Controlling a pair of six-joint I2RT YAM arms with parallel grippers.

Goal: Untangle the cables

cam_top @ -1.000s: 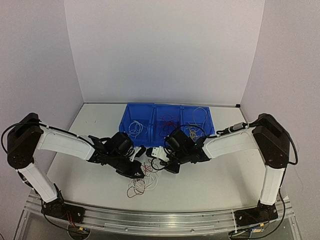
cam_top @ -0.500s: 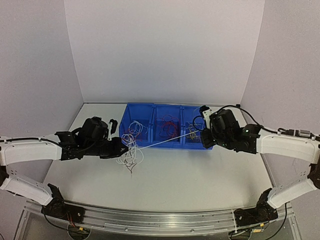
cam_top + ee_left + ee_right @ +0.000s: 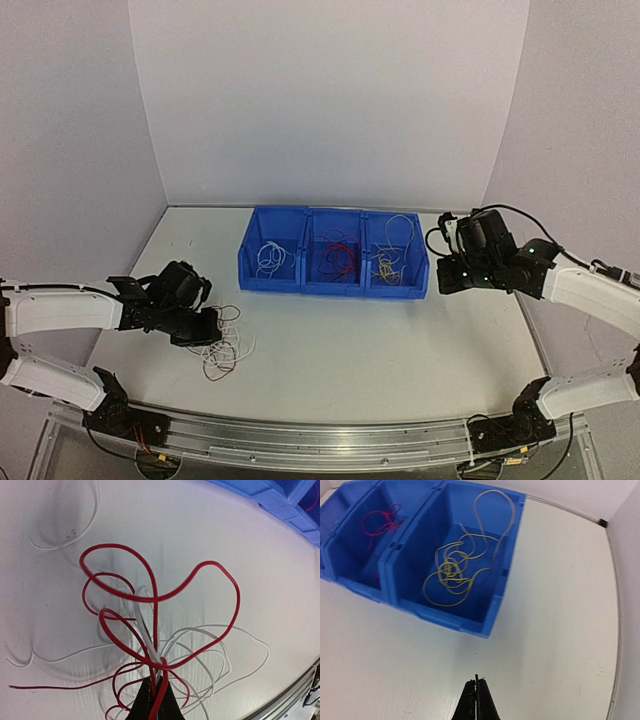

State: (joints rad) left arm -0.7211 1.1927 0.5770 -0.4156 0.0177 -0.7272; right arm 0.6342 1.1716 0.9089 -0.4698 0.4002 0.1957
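A tangle of red and white cables (image 3: 227,350) lies on the table at the left front. My left gripper (image 3: 207,334) is shut on it. In the left wrist view the jaws (image 3: 156,692) pinch a red and a white strand where the red loops (image 3: 155,625) cross, with white loops spread on the table behind. My right gripper (image 3: 446,277) is shut and holds nothing that shows. It hovers just right of the blue bins, and in its wrist view the tips (image 3: 476,686) are over bare table. Cables lie sorted in the bins: white (image 3: 268,257), red (image 3: 338,255), yellow (image 3: 390,262).
The row of three blue bins (image 3: 335,289) stands at the table's middle back. In the right wrist view its right compartment (image 3: 445,618) holds the yellow cable (image 3: 451,574), one loop of which leans against the far wall. Grey walls close the back and sides.
The left gripper has carried the tangle left over the table. The white strand stretched between the grippers is gone. The right gripper has moved right, off the bins.
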